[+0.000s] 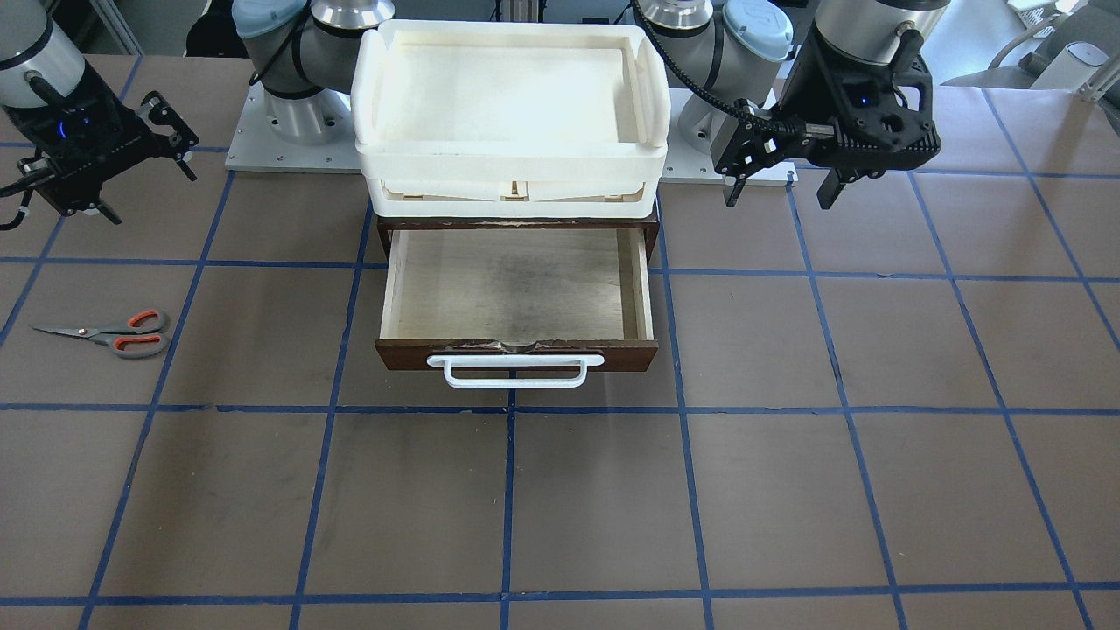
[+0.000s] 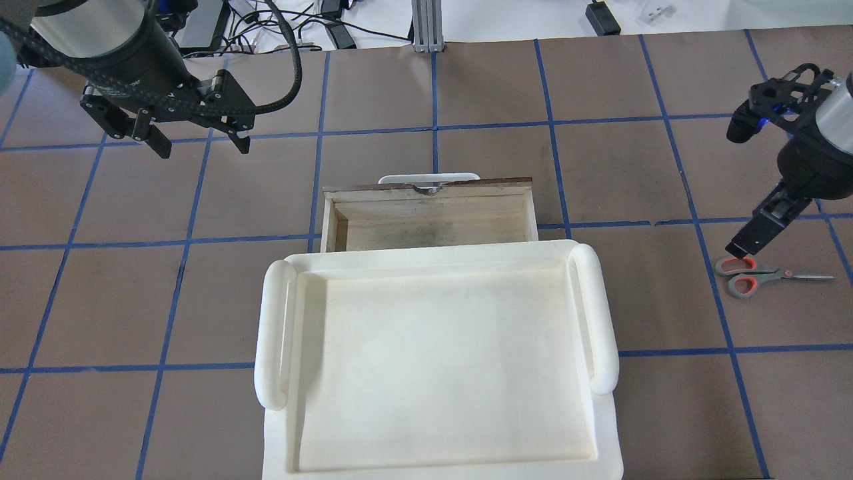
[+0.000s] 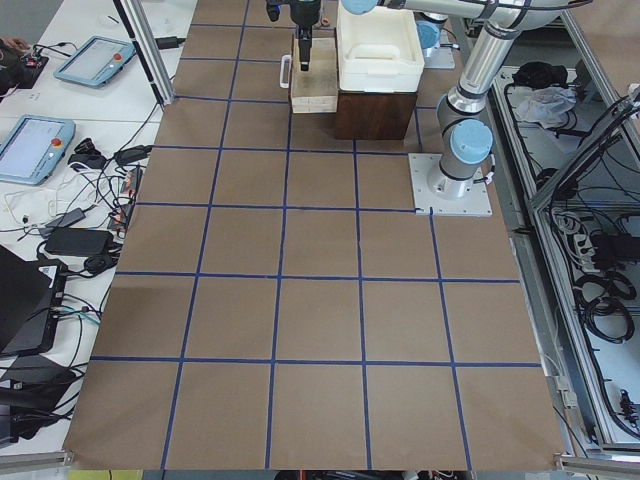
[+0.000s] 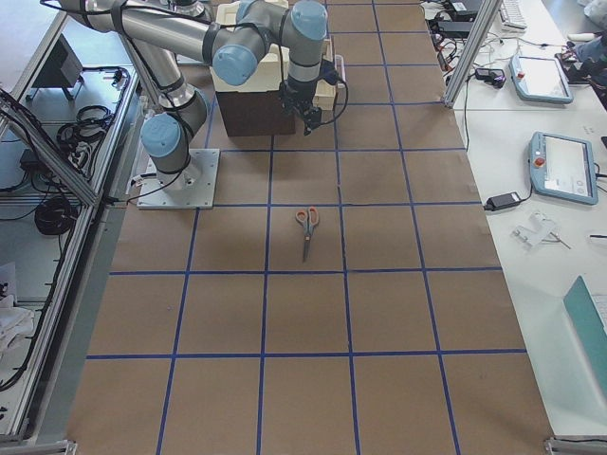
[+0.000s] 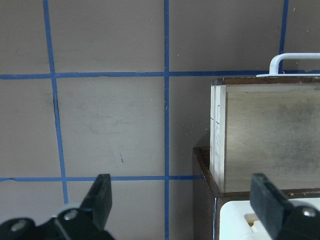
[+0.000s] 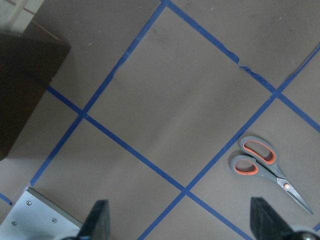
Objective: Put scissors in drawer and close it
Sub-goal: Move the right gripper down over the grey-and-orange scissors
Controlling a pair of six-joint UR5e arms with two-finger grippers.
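Observation:
The scissors (image 1: 114,334), grey handles with orange-red loops, lie flat on the table out to the robot's right, closed; they also show in the overhead view (image 2: 760,275) and the right wrist view (image 6: 265,165). The dark brown drawer (image 1: 516,354) is pulled open, its pale plywood inside bare (image 2: 433,223). My right gripper (image 1: 149,188) is open and empty, hovering above the table beside the scissors' handles (image 2: 740,247), not touching them. My left gripper (image 2: 200,143) is open and empty, raised beside the drawer on the robot's left (image 5: 180,182).
A white foam tray (image 2: 273,333) sits on top of the drawer's cabinet (image 4: 248,114). The white bar handle (image 1: 516,369) sticks out from the drawer front. Blue tape lines grid the brown table. Tablets and cables lie beyond the table edge (image 3: 40,140).

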